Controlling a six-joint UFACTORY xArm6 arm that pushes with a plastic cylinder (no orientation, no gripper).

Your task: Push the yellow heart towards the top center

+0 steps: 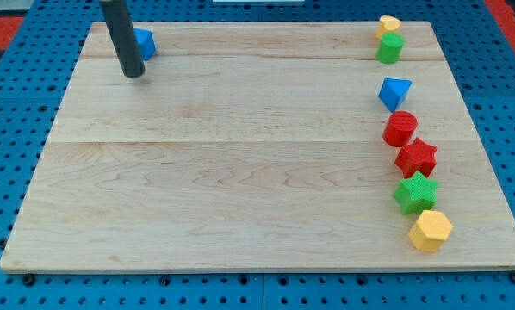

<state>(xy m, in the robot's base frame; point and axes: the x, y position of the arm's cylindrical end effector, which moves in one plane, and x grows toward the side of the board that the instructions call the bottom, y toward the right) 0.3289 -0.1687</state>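
The yellow heart (388, 24) lies at the board's top right corner, touching the green block (390, 47) just below it. My tip (133, 72) stands at the view's top left, far from the heart. A blue block (144, 42) sits just behind and to the right of the rod, partly hidden by it.
Down the right side of the wooden board (240, 155) lie a blue block (394, 92), a red round block (400, 128), a red star (417, 158), a green star (415, 193) and a yellow hexagon (431, 231). Blue pegboard surrounds the board.
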